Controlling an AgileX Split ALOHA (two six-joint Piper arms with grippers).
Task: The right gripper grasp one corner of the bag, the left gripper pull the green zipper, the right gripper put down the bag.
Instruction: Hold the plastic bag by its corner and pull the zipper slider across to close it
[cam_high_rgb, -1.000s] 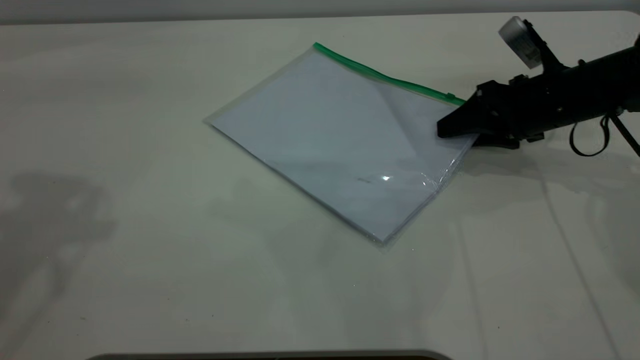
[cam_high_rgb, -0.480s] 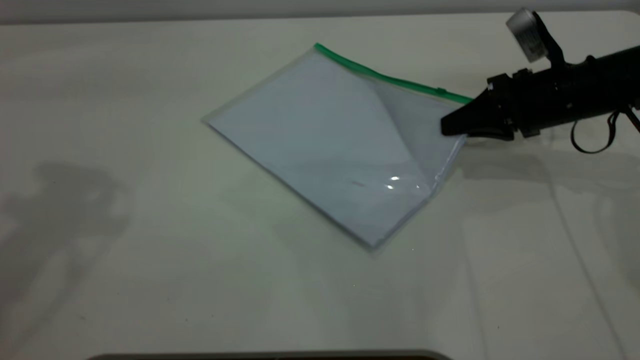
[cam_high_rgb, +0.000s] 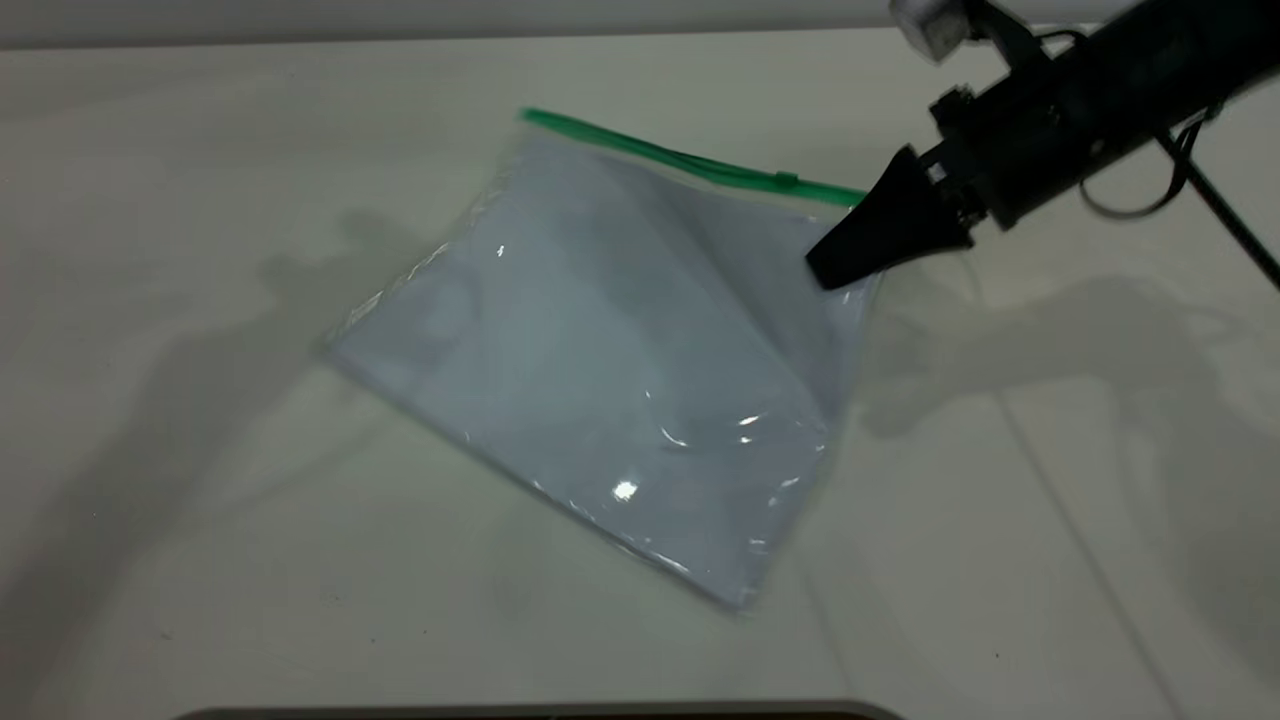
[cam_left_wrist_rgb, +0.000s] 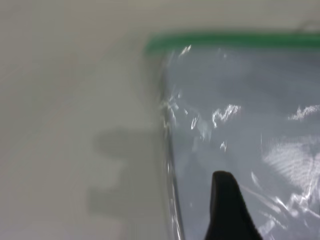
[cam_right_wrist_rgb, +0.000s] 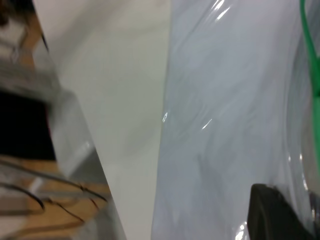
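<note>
The clear bag (cam_high_rgb: 600, 350) with white paper inside lies tilted on the white table, its right end raised. The green zipper (cam_high_rgb: 680, 160) runs along its far edge, with the slider tab (cam_high_rgb: 786, 180) near the right end. My right gripper (cam_high_rgb: 835, 270) is shut on the bag's corner where the green strip ends and holds it above the table. The right wrist view shows the bag (cam_right_wrist_rgb: 225, 100) and zipper (cam_right_wrist_rgb: 310, 50). My left gripper (cam_left_wrist_rgb: 225, 205) is out of the exterior view; its black tip hovers over the bag (cam_left_wrist_rgb: 240, 125), short of the zipper (cam_left_wrist_rgb: 235, 41).
The white table (cam_high_rgb: 200, 560) surrounds the bag. An arm shadow (cam_high_rgb: 200, 360) falls on it left of the bag. A dark rounded edge (cam_high_rgb: 520, 712) lies at the table's front. The right wrist view shows the table edge and clutter beyond it (cam_right_wrist_rgb: 30, 150).
My right gripper has risen and moved left with the bag's corner. The bag's right end lifted and the whole bag slid left. A shadow has moved in from the left toward the bag.
</note>
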